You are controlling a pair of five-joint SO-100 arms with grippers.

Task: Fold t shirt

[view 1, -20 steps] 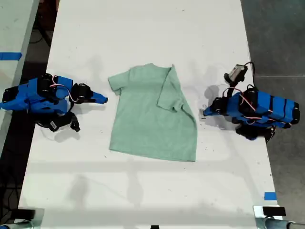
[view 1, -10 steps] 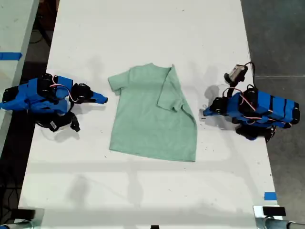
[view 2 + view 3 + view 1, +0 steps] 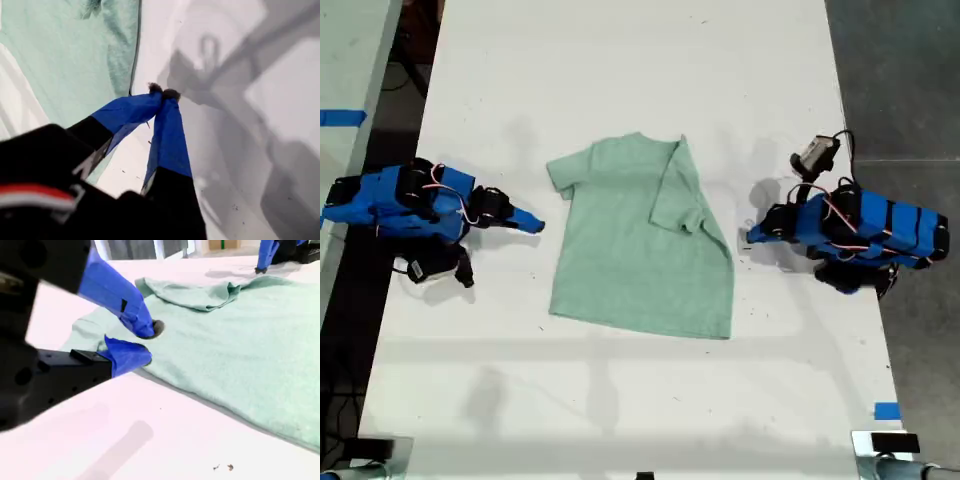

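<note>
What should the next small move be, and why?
Probably ease my second gripper forward to the flat sleeve of the t shirt and pinch it. The folded sleeve at the exterior view's right already lies inward, so this one looks due. My second gripper's jaws are open just short of the cloth. My first gripper is shut and holds nothing.

In the first wrist view the t shirt (image 3: 65, 55) runs off the picture, so only a strip along one edge shows. The black body of my first gripper (image 3: 164, 92) hides the table (image 3: 240, 150) beneath it. In the second wrist view the housing of my second gripper (image 3: 148, 344) is a dark blur. The folded-over sleeve (image 3: 678, 190) covers the cloth under it. The specks (image 3: 222, 467) on the table are too small to tell.
</note>
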